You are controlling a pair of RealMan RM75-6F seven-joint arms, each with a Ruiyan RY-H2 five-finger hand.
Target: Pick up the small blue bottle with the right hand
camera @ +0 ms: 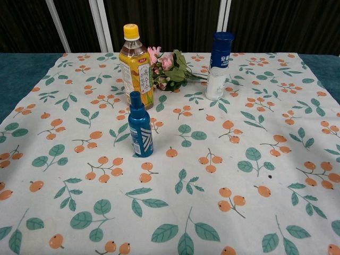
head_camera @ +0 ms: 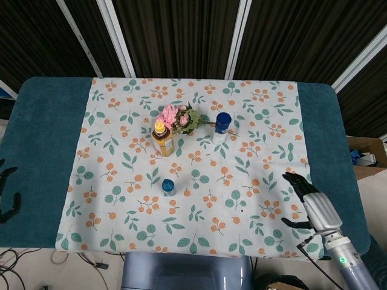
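Note:
The small blue bottle [head_camera: 168,186] [camera: 139,126] stands upright on the floral cloth, left of the table's middle and near the front. My right hand [head_camera: 311,204] hovers over the cloth's front right part, far to the right of the bottle, fingers spread and holding nothing. At the far left edge of the head view my left hand [head_camera: 6,196] shows only as dark fingers, apart and empty. Neither hand appears in the chest view.
A yellow-capped tea bottle [head_camera: 161,138] [camera: 135,66], a pink flower bunch [head_camera: 179,117] [camera: 169,68] and a white bottle with a blue cap [head_camera: 222,127] [camera: 219,66] stand behind the blue bottle. The floral cloth [head_camera: 254,109] covers a teal table [head_camera: 42,133]. A cardboard box [head_camera: 366,154] sits off the right edge.

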